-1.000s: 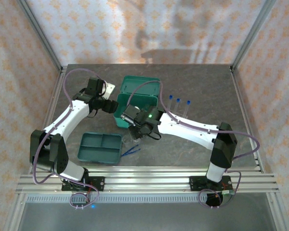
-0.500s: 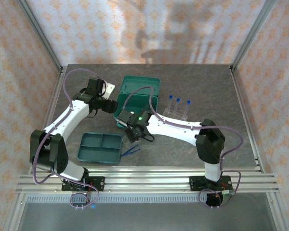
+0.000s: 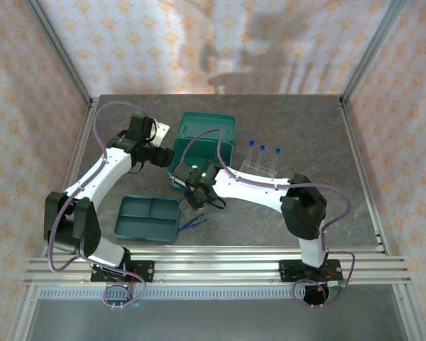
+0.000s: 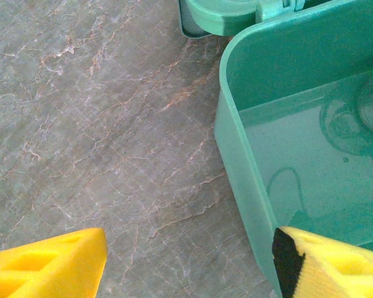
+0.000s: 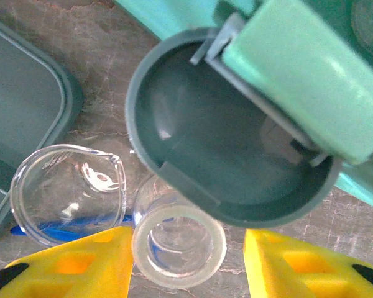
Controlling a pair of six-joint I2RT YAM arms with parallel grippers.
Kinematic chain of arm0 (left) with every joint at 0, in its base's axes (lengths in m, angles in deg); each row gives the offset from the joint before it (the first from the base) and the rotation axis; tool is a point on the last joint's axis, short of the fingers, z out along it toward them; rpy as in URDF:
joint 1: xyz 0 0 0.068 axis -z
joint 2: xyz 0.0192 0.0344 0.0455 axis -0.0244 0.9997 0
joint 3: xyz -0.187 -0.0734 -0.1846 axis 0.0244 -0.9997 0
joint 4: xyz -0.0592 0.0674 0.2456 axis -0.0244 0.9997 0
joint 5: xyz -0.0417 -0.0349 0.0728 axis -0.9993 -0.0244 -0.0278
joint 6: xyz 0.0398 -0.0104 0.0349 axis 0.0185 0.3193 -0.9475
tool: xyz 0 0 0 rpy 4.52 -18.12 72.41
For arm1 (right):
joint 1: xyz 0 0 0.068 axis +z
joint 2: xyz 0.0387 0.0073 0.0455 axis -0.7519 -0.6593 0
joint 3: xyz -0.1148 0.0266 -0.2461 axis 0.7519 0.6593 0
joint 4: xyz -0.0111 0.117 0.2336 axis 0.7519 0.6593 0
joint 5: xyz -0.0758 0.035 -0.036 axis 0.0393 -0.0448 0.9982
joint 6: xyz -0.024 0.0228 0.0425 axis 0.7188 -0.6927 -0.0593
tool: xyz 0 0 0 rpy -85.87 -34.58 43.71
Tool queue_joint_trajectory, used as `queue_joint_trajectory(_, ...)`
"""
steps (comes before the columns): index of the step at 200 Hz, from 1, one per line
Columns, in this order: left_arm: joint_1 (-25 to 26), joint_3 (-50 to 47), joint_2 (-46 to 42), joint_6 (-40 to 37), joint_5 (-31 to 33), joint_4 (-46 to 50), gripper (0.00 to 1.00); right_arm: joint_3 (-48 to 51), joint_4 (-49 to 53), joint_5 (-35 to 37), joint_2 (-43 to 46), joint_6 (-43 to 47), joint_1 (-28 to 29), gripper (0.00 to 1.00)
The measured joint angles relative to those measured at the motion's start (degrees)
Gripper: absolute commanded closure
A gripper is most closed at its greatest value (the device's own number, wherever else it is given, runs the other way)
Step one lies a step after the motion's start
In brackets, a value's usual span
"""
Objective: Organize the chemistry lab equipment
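The right fingers (image 5: pixel 68 264) stand spread either side of a little glass vessel (image 5: pixel 178 251) at the bottom of the right wrist view, lined up, I'd say, to pinch it. The left fingers (image 4: pixel 50 267), also apart, hang in the air by the teal case.

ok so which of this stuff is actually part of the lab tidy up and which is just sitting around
Part of the job:
- blue-capped test tubes
- clear rack holding them
- spouted beaker
- small round glass vessel
- blue tweezers
- divided teal tray

Also part of the job:
- large teal hinged case, standing open
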Motion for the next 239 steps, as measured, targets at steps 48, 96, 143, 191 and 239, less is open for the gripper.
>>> queue_joint_trajectory(48,0.0,0.0,0.0,0.0,0.0,0.0,0.25,0.0,-0.1,0.0,-1.2,0.0,-0.2,0.53)
queue_joint_trajectory(96,0.0,0.0,0.0,0.0,0.0,0.0,0.25,0.0,-0.1,0.0,-1.4,0.2,-0.2,0.60)
queue_joint_trajectory(143,0.0,0.0,0.0,0.0,0.0,0.0,0.25,0.0,0.0,0.2,-1.4,0.2,-0.2,0.62)
queue_joint_trajectory(191,0.0,0.0,0.0,0.0,0.0,0.0,0.25,0.0,1.6,1.1,-0.1,0.2,-0.2,0.62)
queue_joint_trajectory(239,0.0,0.0,0.0,0.0,0.0,0.0,0.25,-0.1,7.2,2.4,8.9,-0.8,0.2,0.62)
